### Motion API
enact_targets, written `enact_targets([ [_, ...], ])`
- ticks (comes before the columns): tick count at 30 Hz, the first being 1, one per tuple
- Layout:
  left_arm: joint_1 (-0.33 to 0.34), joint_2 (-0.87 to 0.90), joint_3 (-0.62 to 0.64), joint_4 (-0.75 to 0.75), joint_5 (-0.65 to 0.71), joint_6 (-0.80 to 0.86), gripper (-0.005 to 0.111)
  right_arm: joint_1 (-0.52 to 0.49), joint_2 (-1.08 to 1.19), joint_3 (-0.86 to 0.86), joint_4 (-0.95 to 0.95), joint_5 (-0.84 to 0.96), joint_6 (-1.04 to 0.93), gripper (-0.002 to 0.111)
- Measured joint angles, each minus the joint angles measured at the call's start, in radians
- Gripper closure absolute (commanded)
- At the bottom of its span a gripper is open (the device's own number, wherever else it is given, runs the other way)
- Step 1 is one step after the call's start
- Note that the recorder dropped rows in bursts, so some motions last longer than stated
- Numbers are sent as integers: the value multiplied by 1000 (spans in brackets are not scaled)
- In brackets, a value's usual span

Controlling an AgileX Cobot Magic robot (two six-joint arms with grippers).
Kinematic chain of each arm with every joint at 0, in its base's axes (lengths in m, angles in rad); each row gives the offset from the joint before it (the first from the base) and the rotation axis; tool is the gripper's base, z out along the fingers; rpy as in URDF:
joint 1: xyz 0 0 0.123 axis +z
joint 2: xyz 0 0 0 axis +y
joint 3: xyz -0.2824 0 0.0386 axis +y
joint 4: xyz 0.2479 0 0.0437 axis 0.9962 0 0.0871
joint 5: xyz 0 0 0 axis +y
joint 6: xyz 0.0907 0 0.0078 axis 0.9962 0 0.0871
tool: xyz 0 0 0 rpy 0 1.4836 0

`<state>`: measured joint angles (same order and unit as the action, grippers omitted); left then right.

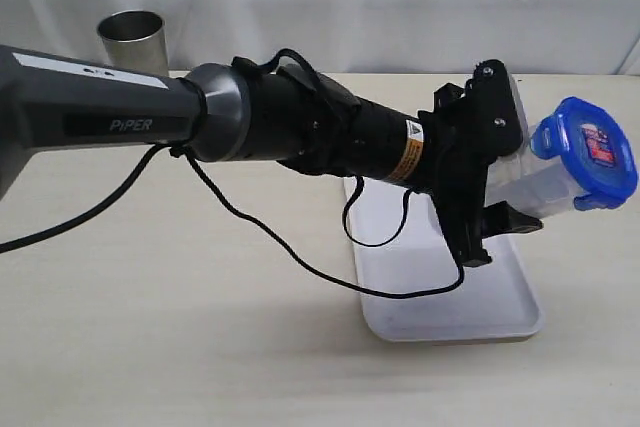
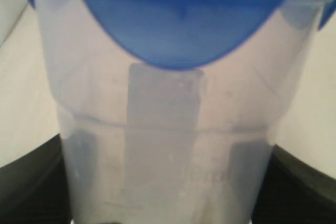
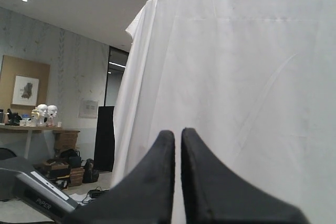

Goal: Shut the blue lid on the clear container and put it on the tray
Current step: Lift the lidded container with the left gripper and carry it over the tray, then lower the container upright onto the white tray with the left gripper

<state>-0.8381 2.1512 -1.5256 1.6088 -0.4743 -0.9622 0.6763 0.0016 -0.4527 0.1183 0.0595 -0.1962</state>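
Clamped across the clear container (image 1: 548, 187) by the left gripper (image 1: 508, 157), tilted well over, above the right edge of the tray (image 1: 440, 297) and not touching it. Capped with the blue lid (image 1: 590, 152) (flaps snapped or not: cannot tell). Could slide in the grip at that tilt, given so smooth a wall, or topple if set down on the tray's raised rim. Right gripper (image 3: 177, 182) pinched nearly together, holding nothing, aimed at a white curtain (image 3: 252, 77). Below, a pale matte table (image 1: 200, 347); steel tumbler (image 1: 133, 40) at the back, well apart.
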Motion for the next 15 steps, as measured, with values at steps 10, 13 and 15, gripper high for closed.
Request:
enact_targets([
  [10,126,-1,-2,-278,-422,8,107,0,0,0,0,0,0,104],
  [13,140,19,-4,-315,-465,48,107,0,0,0,0,0,0,104],
  [15,150,55,-4,-378,-524,90,107,0,0,0,0,0,0,104],
])
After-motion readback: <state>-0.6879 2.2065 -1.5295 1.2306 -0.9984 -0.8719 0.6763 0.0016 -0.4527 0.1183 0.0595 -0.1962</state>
